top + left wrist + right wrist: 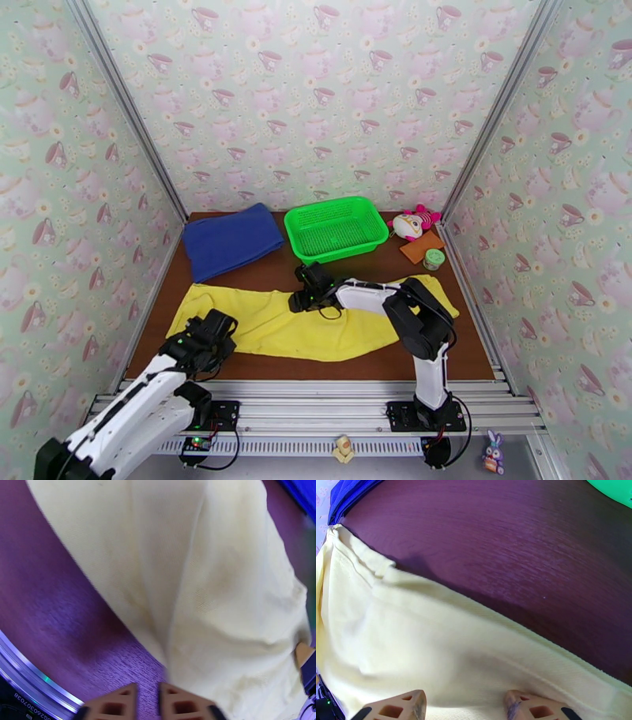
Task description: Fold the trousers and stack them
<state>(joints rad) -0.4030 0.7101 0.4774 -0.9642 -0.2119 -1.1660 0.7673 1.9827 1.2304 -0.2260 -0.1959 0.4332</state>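
The yellow trousers (316, 328) lie spread flat across the brown table (268, 276), reaching from the left side to the right. My left gripper (215, 330) hovers at their near left end. In the left wrist view its fingers (114, 705) stand a little apart over bare wood, right at the edge of the trousers (205, 598), with nothing between them. My right gripper (303, 298) is low over the far edge of the trousers near the middle. It is open, with its fingers (395, 707) wide apart above the trousers (434, 649).
A folded dark blue cloth (231, 239) lies at the back left. A green basket (336, 227) stands at the back centre. A plush toy (414, 223), a brown pad (422, 246) and a small jar (434, 259) sit at the back right. Patterned walls enclose three sides.
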